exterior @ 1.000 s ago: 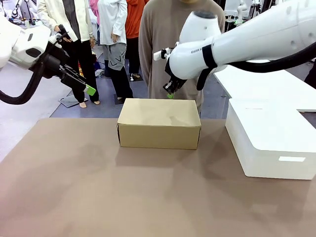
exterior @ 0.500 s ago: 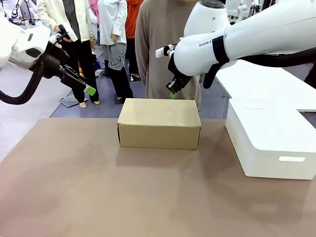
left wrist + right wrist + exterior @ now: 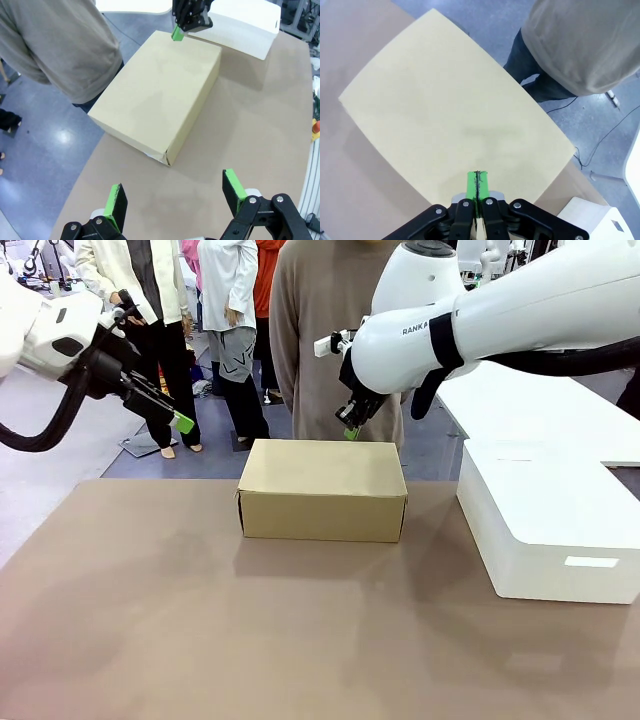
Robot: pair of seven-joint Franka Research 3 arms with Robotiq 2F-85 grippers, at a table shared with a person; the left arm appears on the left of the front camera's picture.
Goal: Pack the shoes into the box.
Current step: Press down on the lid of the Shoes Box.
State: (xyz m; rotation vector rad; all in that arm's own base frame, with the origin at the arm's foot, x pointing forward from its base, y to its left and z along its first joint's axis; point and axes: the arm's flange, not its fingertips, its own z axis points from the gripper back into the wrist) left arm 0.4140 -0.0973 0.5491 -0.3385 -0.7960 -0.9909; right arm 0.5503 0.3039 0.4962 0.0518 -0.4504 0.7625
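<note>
Box (image 3: 322, 490) lid down, contents hidden; person (image 3: 325, 330) partly cropped.

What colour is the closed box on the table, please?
Plain tan-brown cardboard box; the right wrist view shows it best.

Box (image 3: 322, 490) mid-table, lid shut; block (image 3: 545, 520) to its right; person (image 3: 330, 330) behind.
</note>
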